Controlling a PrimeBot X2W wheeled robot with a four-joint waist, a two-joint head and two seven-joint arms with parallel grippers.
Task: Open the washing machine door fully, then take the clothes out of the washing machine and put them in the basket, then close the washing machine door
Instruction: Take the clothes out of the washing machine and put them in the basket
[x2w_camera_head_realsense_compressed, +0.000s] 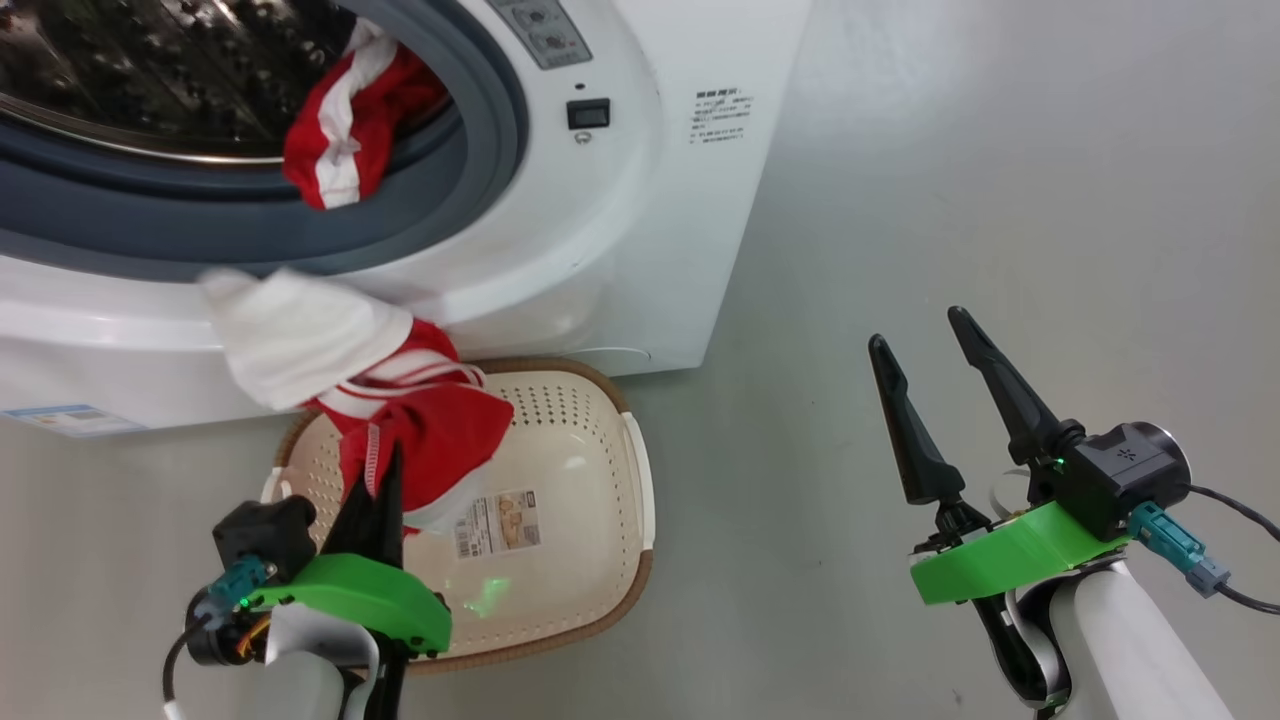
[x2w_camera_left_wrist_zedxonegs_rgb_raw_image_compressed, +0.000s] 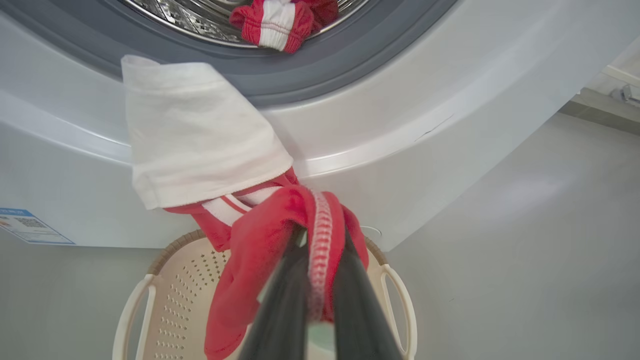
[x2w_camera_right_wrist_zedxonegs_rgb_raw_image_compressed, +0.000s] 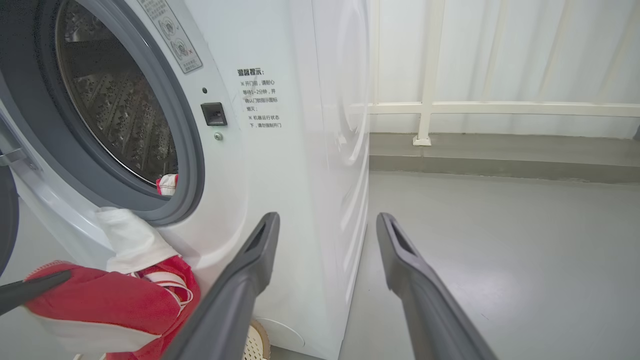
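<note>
"Grey floor (x2w_camera_head_realsense_compressed: 950, 180) all round, and that white washing machine (x2w_camera_head_realsense_compressed: 640, 260) in front of you. What is your left pincer doing?"

"My left gripper (x2w_camera_head_realsense_compressed: 388, 480) is pinched tight on one of the clothes (x2w_camera_head_realsense_compressed: 450, 440), a red piece with white trim. The fold sits right between the fingers (x2w_camera_left_wrist_zedxonegs_rgb_raw_image_compressed: 290, 310), so the rest drapes off both sides. A white part trails up in front of the machine's face, below the grey gasket (x2w_camera_head_realsense_compressed: 480, 190)."

"Why hold it there?"

"Because the basket (x2w_camera_head_realsense_compressed: 640, 470) stands on the floor close against the machine's foot, below the opening. I hang the piece over it so that a release should drop it inside. Its bottom, where I can see it, carries just a sticker (x2w_camera_head_realsense_compressed: 500, 520)."

"And the right one?"

"My right gripper (x2w_camera_head_realsense_compressed: 920, 335) hovers spread wide, holding nothing, well off to the side above the floor. I judge it is parked there to leave the left arm room."

"Is that the lot?"

"No. A second red and white garment (x2w_camera_head_realsense_compressed: 345, 140) lies in the mouth of the steel drum (x2w_camera_head_realsense_compressed: 150, 70), lapping onto the gasket. So I'd say I'm partway: this piece goes down, that one comes out, shutting up comes last. The trailing white end could snag the basket rim, so I'd lower before letting go."
</note>
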